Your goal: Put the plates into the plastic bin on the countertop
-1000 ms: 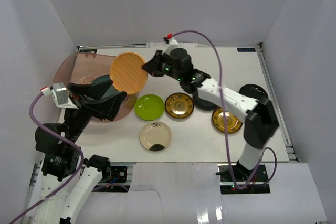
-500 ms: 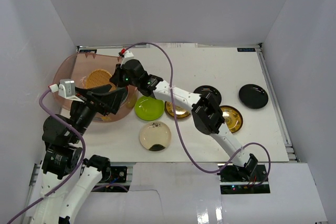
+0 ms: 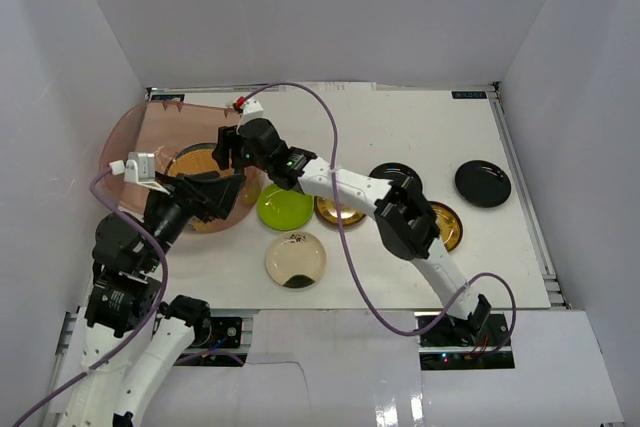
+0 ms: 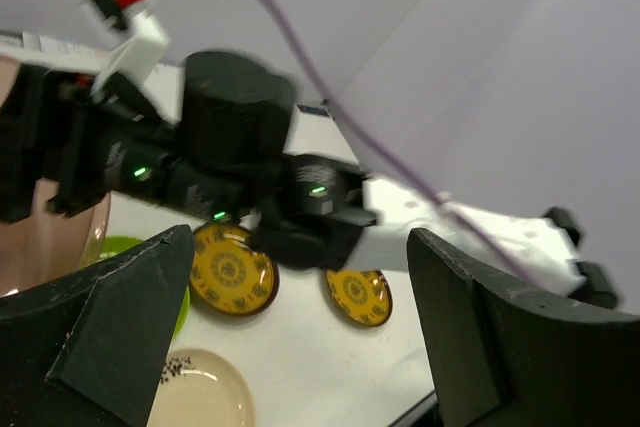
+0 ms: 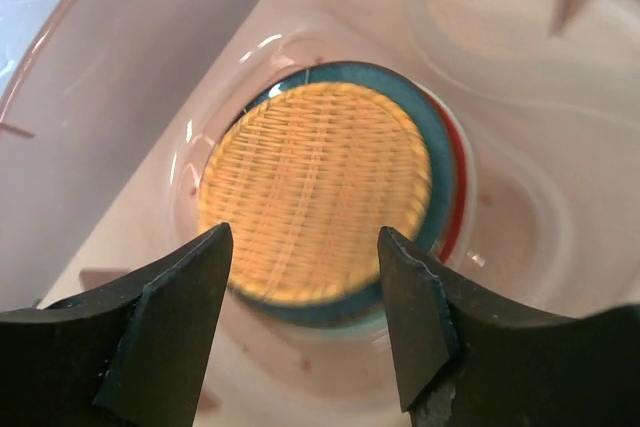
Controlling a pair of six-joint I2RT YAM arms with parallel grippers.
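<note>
Bin (image 3: 125, 147): woven plate (image 5: 315, 192) in, clear of my spread right gripper (image 5: 305, 237); left gripper (image 4: 300, 235) agape, empty. Six plates (image 3: 284, 205) outstanding, 3 o'clock of it.

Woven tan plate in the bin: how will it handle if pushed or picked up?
Woven plate likely light, slightly flexible: wicker weave. Rough texture, probably not slippery. Lying flat on the teal plate, a push would likely slide it, not tip it.

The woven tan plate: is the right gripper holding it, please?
No, the woven tan plate lies on a teal plate in the plastic bin, below the open right gripper.
</note>
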